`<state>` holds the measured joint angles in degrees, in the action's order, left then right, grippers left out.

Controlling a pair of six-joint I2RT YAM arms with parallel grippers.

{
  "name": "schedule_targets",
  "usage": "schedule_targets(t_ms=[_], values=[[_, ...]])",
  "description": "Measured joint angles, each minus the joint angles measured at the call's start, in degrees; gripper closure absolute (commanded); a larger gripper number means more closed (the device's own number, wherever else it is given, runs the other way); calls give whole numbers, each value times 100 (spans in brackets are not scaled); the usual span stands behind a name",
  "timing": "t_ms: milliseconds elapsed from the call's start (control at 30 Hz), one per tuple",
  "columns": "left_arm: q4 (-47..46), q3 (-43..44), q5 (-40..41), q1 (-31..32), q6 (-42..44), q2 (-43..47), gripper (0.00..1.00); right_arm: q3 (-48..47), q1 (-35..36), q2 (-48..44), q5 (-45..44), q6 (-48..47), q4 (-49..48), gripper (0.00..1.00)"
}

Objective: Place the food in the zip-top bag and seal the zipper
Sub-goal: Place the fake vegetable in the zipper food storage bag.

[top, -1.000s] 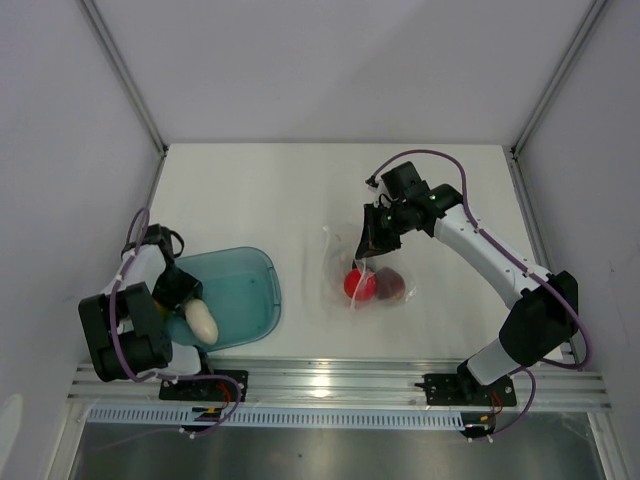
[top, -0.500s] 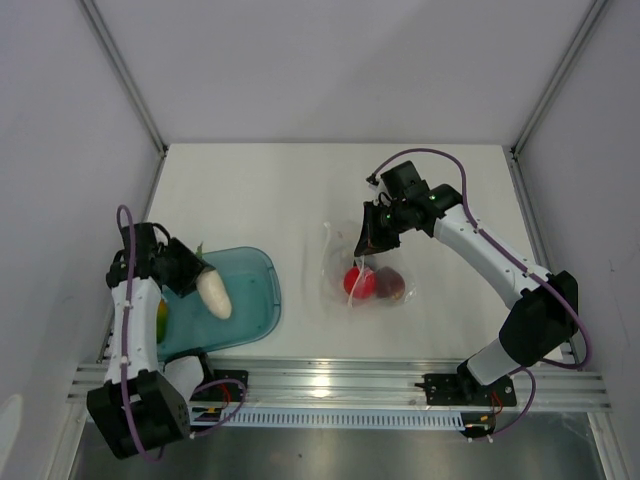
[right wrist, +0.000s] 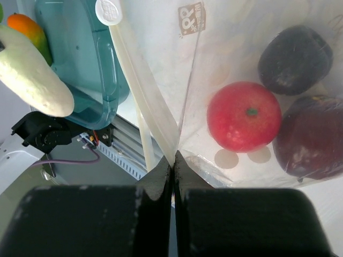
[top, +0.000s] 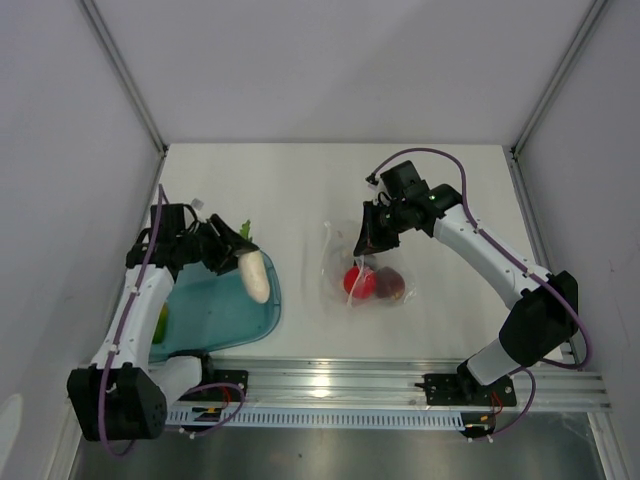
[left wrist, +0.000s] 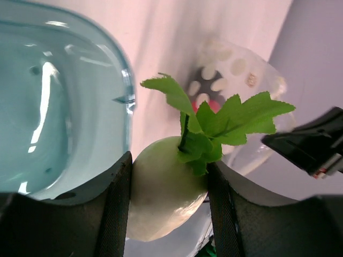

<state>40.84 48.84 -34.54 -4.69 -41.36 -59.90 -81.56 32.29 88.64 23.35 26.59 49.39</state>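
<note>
The clear zip-top bag (top: 340, 262) lies mid-table with a red fruit (top: 360, 282) and a dark maroon piece (top: 392, 286) inside. My right gripper (top: 366, 240) is shut on the bag's zipper strip (right wrist: 142, 101) at the mouth, jaws pinched together (right wrist: 173, 160). The red fruit (right wrist: 244, 116) and the maroon pieces (right wrist: 308, 144) show through the plastic. My left gripper (top: 232, 255) is shut on the white oblong piece (top: 256, 275) with green leaves. It holds it above the right rim of the teal tray, left of the bag. In the left wrist view the piece (left wrist: 166, 187) sits between both pads.
The teal translucent tray (top: 215, 310) stands at the front left, with an orange and green bit (top: 161, 322) at its left end. Grey walls close in both sides. The metal rail runs along the near edge.
My left gripper has lifted the white piece out of the tray and carried it up and to the right, toward the bag. The right gripper and bag have not moved.
</note>
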Motion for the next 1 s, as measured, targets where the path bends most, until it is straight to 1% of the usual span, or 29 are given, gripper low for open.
schedule_targets(t_ms=[167, 333, 467, 600, 833, 1000], values=[[-448, 503, -114, 811, -452, -120, 99, -35, 22, 0, -2, 39, 0, 100], [-1141, 848, -85, 1504, -876, -142, 99, -92, 22, 15, 105, 98, 13, 100], [-1609, 1021, 33, 1954, -1099, -361, 99, -356, 22, 120, 240, 192, 15, 100], [-2011, 1117, 319, 2439, -1113, -675, 99, -494, 17, 157, 444, 321, -15, 100], [-2640, 1110, 802, 2977, -1123, -1106, 99, -494, -7, 168, 710, 540, -50, 100], [-2796, 1110, 964, 3309, -1123, -1320, 100, -494, -33, 168, 785, 651, -90, 100]])
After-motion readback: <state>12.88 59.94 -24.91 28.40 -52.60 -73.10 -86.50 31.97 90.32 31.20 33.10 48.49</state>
